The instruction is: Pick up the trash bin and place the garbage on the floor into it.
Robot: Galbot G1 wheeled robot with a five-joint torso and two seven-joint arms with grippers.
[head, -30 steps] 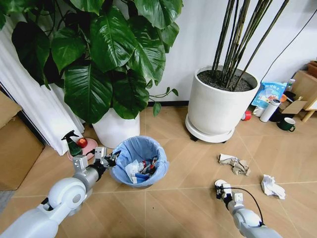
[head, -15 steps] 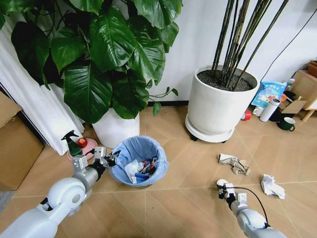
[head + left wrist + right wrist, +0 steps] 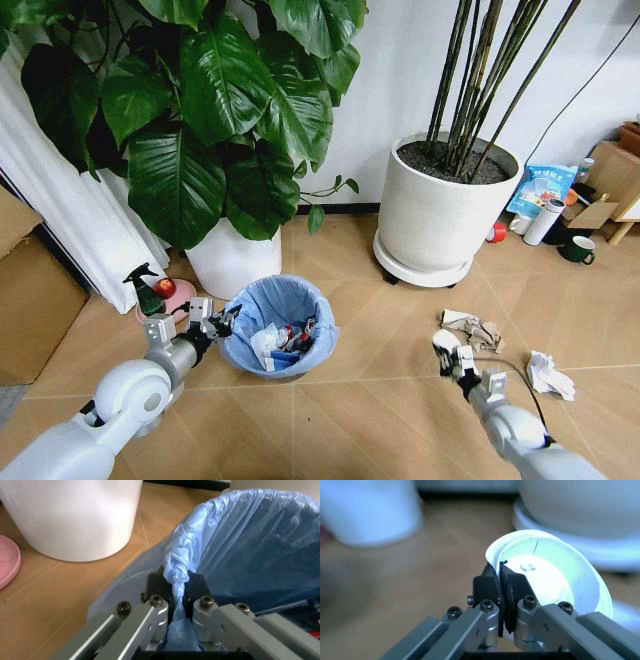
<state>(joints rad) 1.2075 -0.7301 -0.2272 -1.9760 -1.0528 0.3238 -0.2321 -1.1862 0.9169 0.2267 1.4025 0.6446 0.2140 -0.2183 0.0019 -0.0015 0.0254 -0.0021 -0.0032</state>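
A small round trash bin [image 3: 278, 325], lined with a crinkled light-blue plastic bag folded over its rim, is seen on the wooden floor in the lower centre-left of the head view, with mixed litter lying inside. The left gripper [image 3: 222, 322] is held at the bin's left rim, at the end of a grey arm that rises diagonally from the lower left corner of the frame. In the left wrist view its black fingers [image 3: 156, 585] are shown drawn narrowly together, with a bunched fold of the blue liner pinched between them.

The right gripper [image 3: 449, 352] is found in the lower right of the head view, on an arm stretched up from the bottom right corner and pointed forward over the floor. A white round cup [image 3: 555, 570] is gripped by its edge between the closely set fingers [image 3: 485, 588], as shown in the right wrist view.

A crumpled grey-brown wrapper [image 3: 475, 328] is seen on the floor just beyond that gripper, and a crumpled white paper wad [image 3: 551, 374] lies farther right. A large white plant pot [image 3: 434, 215] stands above them, in the upper right half of the frame, and a green spray bottle [image 3: 147, 291] is placed at the left, beside the bin
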